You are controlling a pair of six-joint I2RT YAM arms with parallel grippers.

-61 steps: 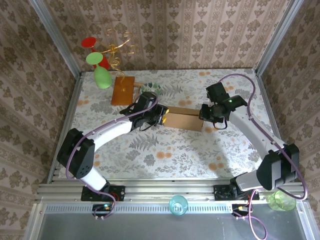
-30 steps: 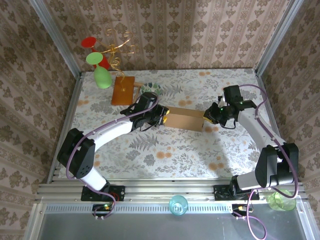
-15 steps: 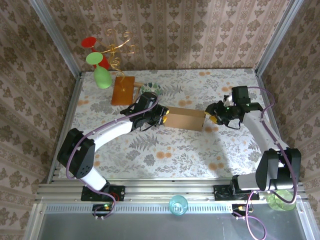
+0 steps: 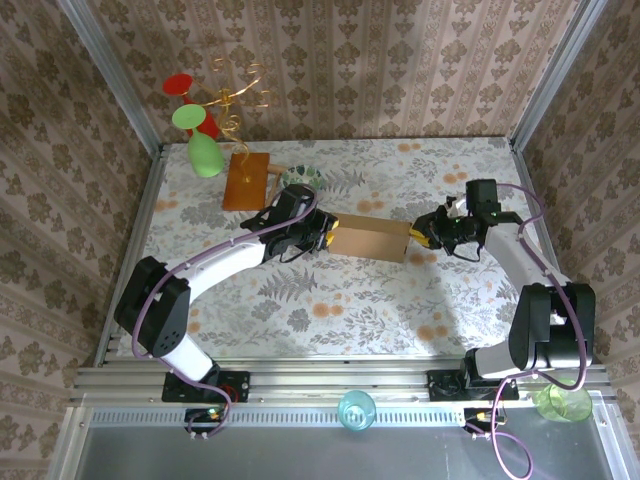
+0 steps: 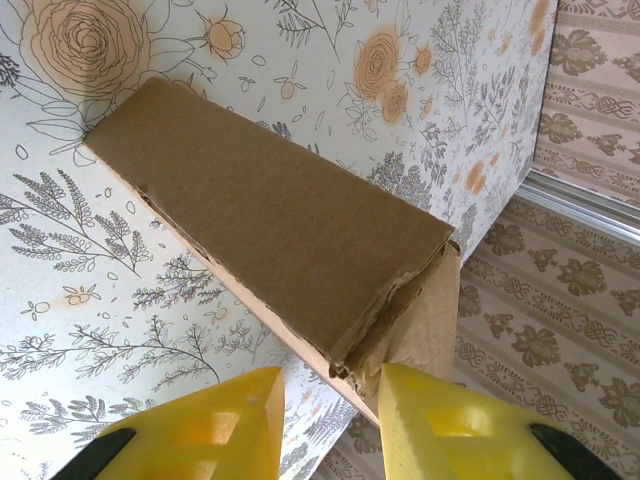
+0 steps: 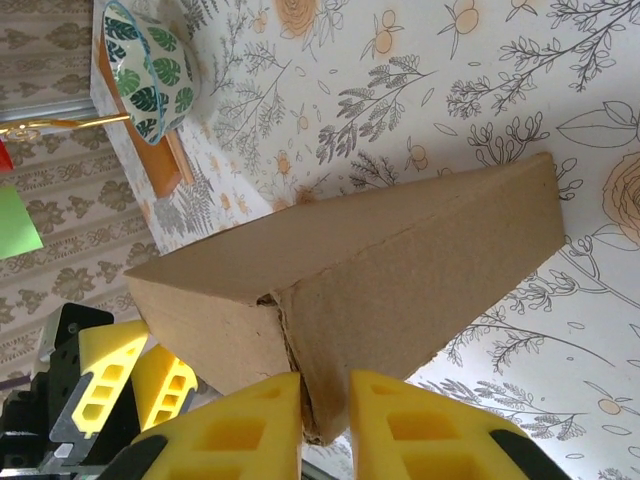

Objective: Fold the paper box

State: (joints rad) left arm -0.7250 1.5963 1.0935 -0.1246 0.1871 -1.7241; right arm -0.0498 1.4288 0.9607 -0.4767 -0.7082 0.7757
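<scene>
In the overhead view, the paper box point(image 4: 370, 238) lies mid-frame on the floral table point(image 4: 330, 300), between your two grippers. Your right gripper point(image 6: 325, 425) is closing on the cardboard edge at the box's right end. Your left gripper point(image 5: 332, 425) straddles the corner at the left end, and you cannot tell whether it is actually clamping.
</scene>
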